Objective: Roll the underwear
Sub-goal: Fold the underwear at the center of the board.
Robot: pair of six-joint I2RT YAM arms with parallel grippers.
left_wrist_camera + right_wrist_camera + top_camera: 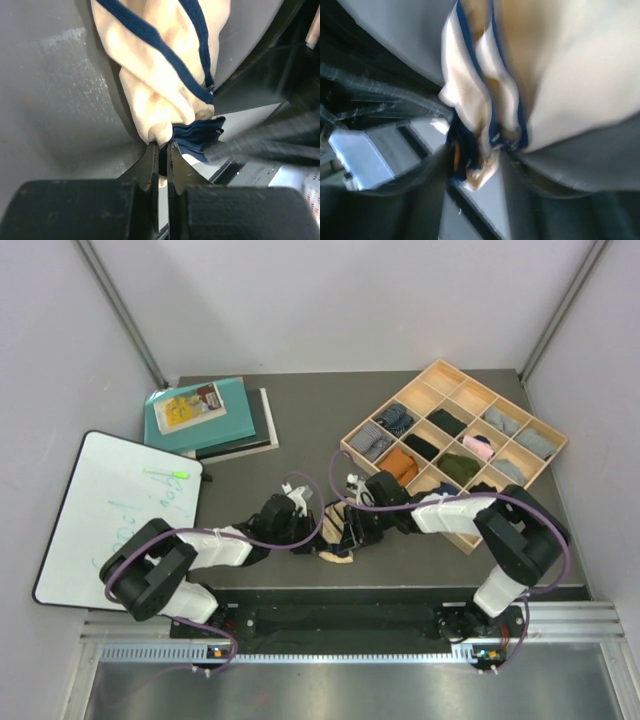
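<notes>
The underwear in view is a beige pair with dark navy edging, bunched up near the table's front edge between both arms. In the left wrist view its twisted cloth runs down into my left gripper, whose jaws are shut on a pinch of beige cloth and navy band. In the right wrist view the same cloth hangs bunched between the fingers of my right gripper, which stand apart; the picture is blurred. From above, the left gripper and right gripper meet over the cloth and hide most of it.
A wooden divided tray with several rolled socks and cloths stands at the back right. A stack of books lies at the back left. A whiteboard with a green marker overhangs the table's left side.
</notes>
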